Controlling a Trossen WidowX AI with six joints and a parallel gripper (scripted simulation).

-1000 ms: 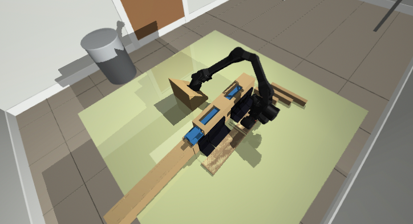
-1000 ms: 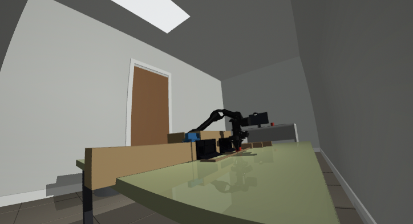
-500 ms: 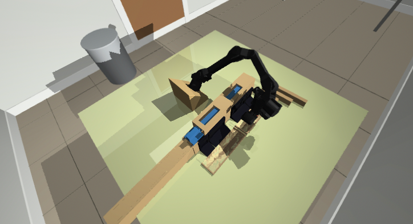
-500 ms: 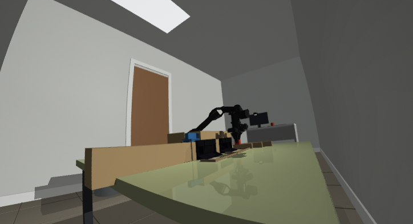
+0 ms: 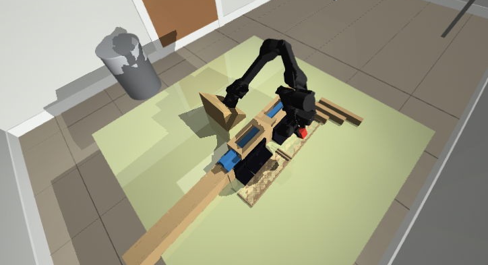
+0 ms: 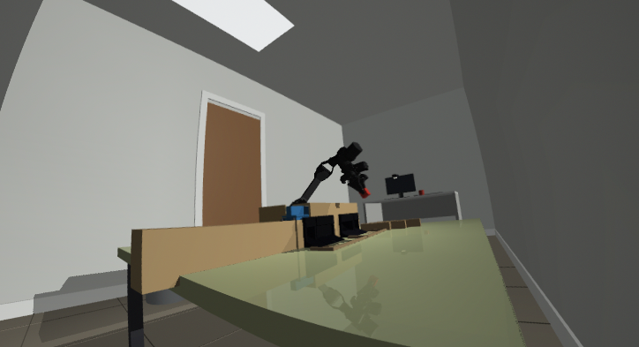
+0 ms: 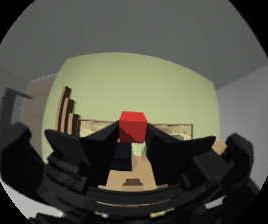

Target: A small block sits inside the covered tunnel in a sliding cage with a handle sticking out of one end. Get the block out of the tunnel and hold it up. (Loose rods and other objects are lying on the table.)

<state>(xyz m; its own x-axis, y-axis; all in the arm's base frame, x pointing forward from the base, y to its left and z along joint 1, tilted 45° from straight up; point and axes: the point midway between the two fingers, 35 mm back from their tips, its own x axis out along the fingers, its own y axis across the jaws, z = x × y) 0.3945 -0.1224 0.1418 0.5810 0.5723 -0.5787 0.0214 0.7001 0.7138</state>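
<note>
Red marks your block (image 5: 302, 133) (image 6: 365, 192) (image 7: 133, 127): it is out of the tunnel and held up above the table (image 5: 324, 195) (image 6: 402, 273) (image 7: 135, 80). Your gripper (image 5: 300, 131) (image 6: 363, 192) (image 7: 132, 123) is partway closed, its two fingertips clamped on the block's opposite sides. In the exterior view the block sits tilted, its free end pointing down and to the right, in line with the slanting gripper. You get a nearly square face in the wrist view, so I can't tell you which way a long axis runs, or whether it has one.

To the block's left in the top view you have the wooden tunnel housing (image 5: 266, 121) (image 6: 333, 207), running from near left to far right, with blue showing through its top openings. A blue piece (image 5: 228, 160) (image 6: 296, 211) sticks out at its near left end, just beside a long wooden beam (image 5: 180, 215) (image 6: 214, 248) lying along the same line and reaching past the table edge. Your loose wooden rods (image 5: 342, 109) (image 6: 412, 222) (image 7: 63, 112) lie side by side, far right of the housing.
</note>
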